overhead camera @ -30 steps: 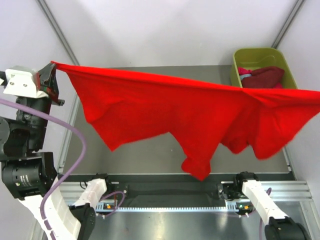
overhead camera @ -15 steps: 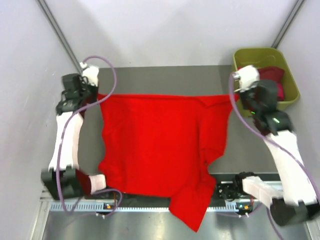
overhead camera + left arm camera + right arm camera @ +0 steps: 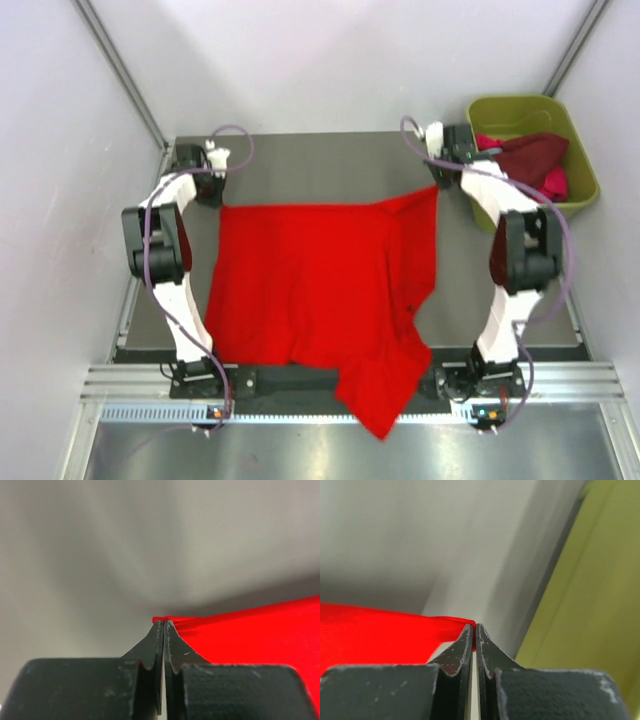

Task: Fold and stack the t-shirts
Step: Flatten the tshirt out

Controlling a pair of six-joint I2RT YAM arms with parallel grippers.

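Top view: the bright red t-shirt (image 3: pixel 310 280) lies spread flat on the grey table (image 3: pixel 300 155), its far edge drawn between the two grippers; the left gripper (image 3: pixel 212 192) pinches the far-left corner; the right gripper (image 3: pixel 438 182) pinches the far-right corner.

Left wrist view: the fingers (image 3: pixel 150 647) are pressed together with a thin fold of red cloth caught at their tips; the rest of the shirt runs off to their right.

Right wrist view: the fingers (image 3: pixel 457 652) are likewise clamped on a red edge at their tips; the cloth extends to their left; the wall of the olive-green tub (image 3: pixel 590 605) stands just to their right.

Near side: a rumpled part of the shirt hangs past the table's front edge, well apart from both pairs of fingers.

Tub contents: a maroon t-shirt (image 3: pixel 530 152) and a magenta-pink garment (image 3: pixel 556 184), to the right of the right fingers.
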